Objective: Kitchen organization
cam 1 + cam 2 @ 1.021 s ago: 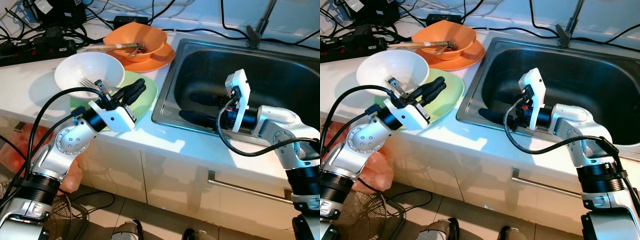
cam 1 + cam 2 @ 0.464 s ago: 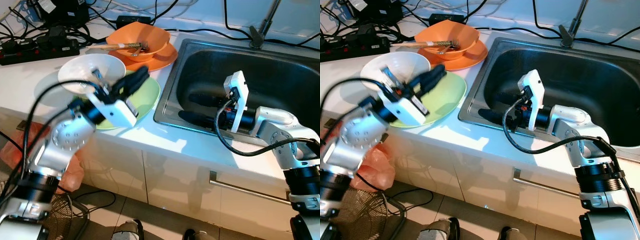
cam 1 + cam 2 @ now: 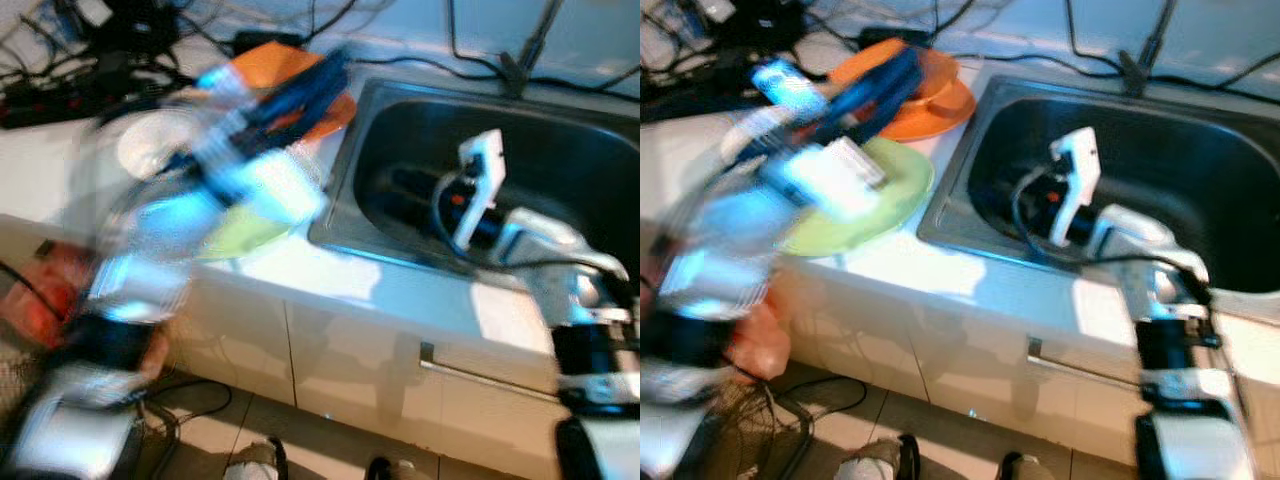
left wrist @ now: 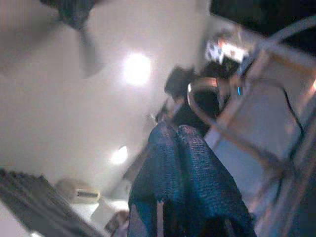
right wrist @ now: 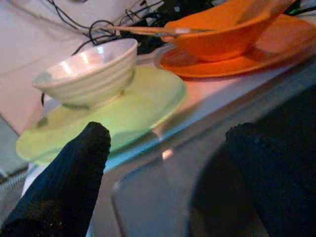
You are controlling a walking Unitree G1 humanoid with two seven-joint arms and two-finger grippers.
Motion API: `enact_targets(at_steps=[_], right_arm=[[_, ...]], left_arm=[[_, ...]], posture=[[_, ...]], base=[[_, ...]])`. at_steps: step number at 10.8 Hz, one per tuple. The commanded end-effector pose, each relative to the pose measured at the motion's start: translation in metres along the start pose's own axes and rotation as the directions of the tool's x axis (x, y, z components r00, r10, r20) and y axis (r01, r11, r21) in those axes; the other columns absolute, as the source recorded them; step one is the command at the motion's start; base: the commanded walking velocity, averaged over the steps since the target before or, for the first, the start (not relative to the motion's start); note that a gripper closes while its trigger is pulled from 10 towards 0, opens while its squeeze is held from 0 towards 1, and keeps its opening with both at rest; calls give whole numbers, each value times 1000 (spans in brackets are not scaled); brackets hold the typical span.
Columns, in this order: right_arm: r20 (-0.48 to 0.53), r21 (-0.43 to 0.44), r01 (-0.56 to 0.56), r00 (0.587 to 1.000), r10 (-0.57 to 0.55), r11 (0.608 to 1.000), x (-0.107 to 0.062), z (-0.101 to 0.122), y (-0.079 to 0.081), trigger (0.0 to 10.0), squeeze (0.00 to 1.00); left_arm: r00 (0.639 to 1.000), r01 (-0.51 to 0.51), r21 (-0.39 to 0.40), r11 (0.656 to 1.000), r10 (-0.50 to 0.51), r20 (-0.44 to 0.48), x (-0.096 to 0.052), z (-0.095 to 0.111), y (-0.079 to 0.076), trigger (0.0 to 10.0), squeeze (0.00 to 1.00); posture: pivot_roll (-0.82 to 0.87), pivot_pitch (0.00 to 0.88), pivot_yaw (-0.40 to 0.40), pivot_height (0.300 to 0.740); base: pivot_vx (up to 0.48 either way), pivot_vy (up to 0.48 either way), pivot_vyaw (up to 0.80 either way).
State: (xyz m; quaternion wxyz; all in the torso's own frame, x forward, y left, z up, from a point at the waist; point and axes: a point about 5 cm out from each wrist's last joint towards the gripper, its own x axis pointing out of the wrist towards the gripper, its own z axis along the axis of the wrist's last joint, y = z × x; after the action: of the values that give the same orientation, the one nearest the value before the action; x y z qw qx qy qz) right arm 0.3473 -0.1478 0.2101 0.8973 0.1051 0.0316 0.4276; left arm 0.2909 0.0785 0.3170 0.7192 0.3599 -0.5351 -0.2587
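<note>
Left gripper (image 4: 182, 163) is clenched on nothing, blurred above the counter. Right gripper (image 5: 168, 163) is held spread above the sink (image 3: 560, 130) – probably parked to receive dishes. White bowl (image 5: 89, 74) is seated on the green plate (image 5: 143, 106) – orange bowl (image 5: 222, 34) beyond.

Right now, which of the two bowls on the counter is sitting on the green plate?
The white bowl: it sits on the green plate. The orange bowl rests on an orange plate of its own, farther back.
</note>
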Motion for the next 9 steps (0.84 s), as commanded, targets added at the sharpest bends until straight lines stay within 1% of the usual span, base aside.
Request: enact_targets(at_steps=[1, 2, 3, 4, 5, 6, 7, 8, 9], right_arm=[[26, -3, 26, 999, -26, 1000, -2, 6, -3, 10000, 0], [37, 4, 47, 998, -47, 999, -1, 5, -4, 10000, 0], [50, 19, 67, 996, -67, 998, 0, 4, -5, 10000, 0], [47, 16, 86, 995, -86, 996, -2, 0, -6, 10000, 0], [46, 3, 181, 982, -181, 983, -8, -4, -16, 10000, 0], [67, 4, 373, 925, -373, 928, -20, -7, -36, 10000, 0], [78, 11, 418, 906, -417, 909, -24, -8, -40, 10000, 0], [93, 8, 497, 863, -496, 868, -30, -8, -48, 10000, 0], [123, 15, 569, 815, -567, 822, -34, -6, -54, 10000, 0]], left_arm=[[1000, -22, -6, 1000, 22, 7, 7, 1, 2, 0, 0], [996, -92, -65, 994, 93, 4, 21, 0, 5, 0, 0], [978, -211, -137, 968, 209, -26, 36, -5, 15, 0, 0], [963, -270, -164, 949, 265, -54, 41, -9, 23, 0, 0], [942, -334, -194, 922, 320, -102, 40, -17, 33, 0, 0], [881, -469, -304, 829, 415, -228, 32, -36, 48, 0, 0], [859, -508, -346, 789, 436, -268, 30, -42, 50, 0, 0], [799, -601, -451, 660, 474, -370, 24, -56, 54, 0, 0], [733, -678, -566, 469, 488, -474, 19, -73, 56, 0, 0]], posture=[[124, 122, 22, 740], [115, 119, 26, 740], [111, 118, 29, 740], [110, 119, 28, 740], [110, 123, 30, 740], [106, 128, 38, 740], [106, 128, 40, 740], [105, 130, 45, 740], [101, 133, 50, 740]], base=[[0, 0, 0], [0, 0, 0], [0, 0, 0], [0, 0, 0], [0, 0, 0], [0, 0, 0], [0, 0, 0], [0, 0, 0], [0, 0, 0]])
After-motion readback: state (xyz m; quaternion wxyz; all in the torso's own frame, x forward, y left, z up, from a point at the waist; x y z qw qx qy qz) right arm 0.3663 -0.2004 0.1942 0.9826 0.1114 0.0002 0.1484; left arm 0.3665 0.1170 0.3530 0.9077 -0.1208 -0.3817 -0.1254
